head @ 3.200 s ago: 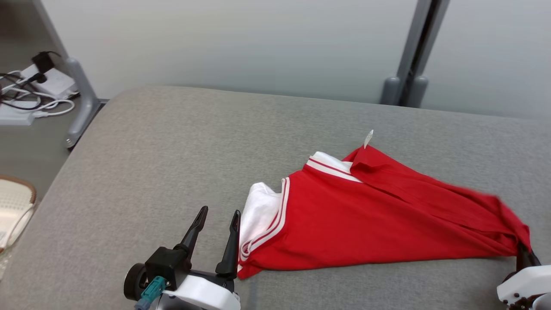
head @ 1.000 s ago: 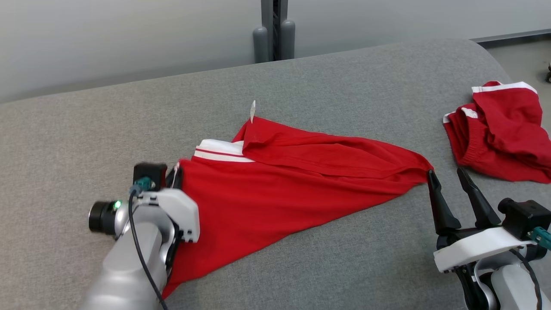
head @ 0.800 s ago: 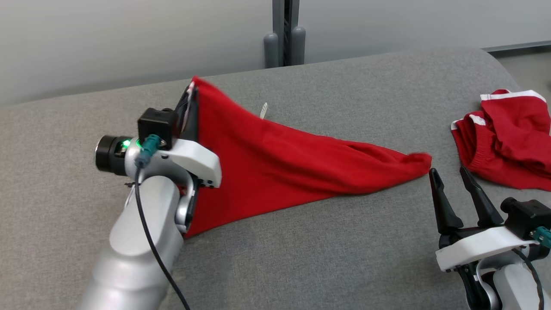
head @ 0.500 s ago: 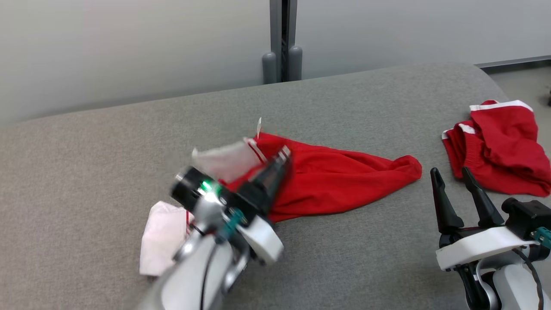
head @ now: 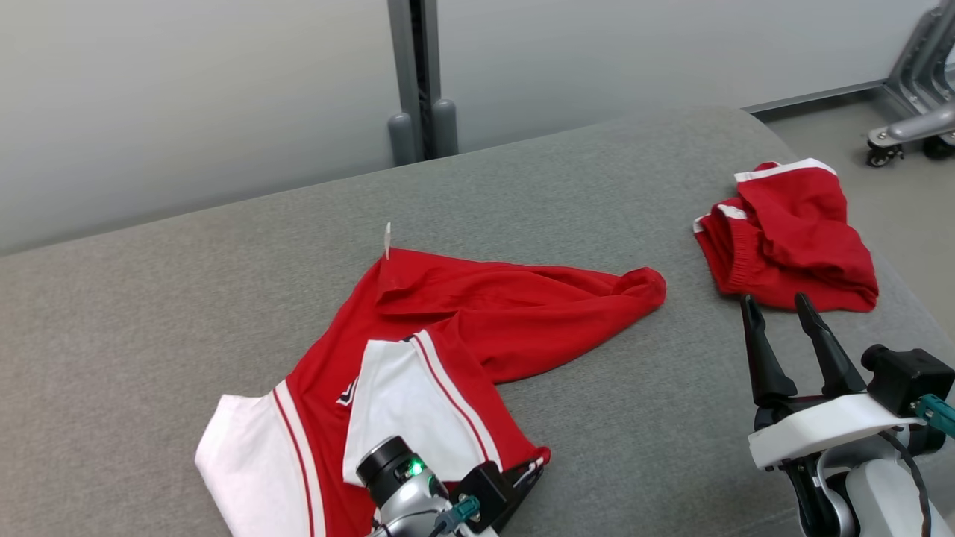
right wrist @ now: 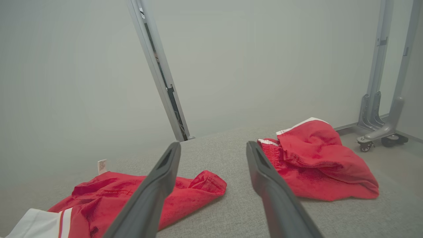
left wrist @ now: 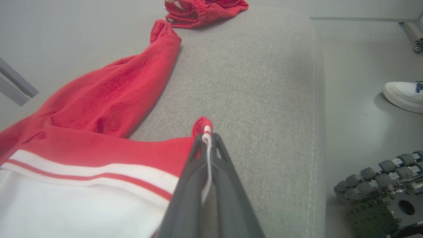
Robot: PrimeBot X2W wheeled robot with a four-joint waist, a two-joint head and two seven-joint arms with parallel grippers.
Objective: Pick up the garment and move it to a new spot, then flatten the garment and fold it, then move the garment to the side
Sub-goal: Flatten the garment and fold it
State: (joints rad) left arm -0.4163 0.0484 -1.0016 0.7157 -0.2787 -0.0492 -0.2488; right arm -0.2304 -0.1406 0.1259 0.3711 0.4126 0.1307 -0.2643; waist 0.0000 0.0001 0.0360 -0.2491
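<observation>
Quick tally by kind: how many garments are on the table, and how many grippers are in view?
Garments: 2, the red-and-white garment and the crumpled red garment
Grippers: 2, the left gripper shut on the red-and-white garment, and the right gripper open
Total: 4

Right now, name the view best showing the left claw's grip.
Left wrist view: the left claw is shut on the garment hem, close up. Head view catches it at the bottom edge; right wrist view shows the garment.
</observation>
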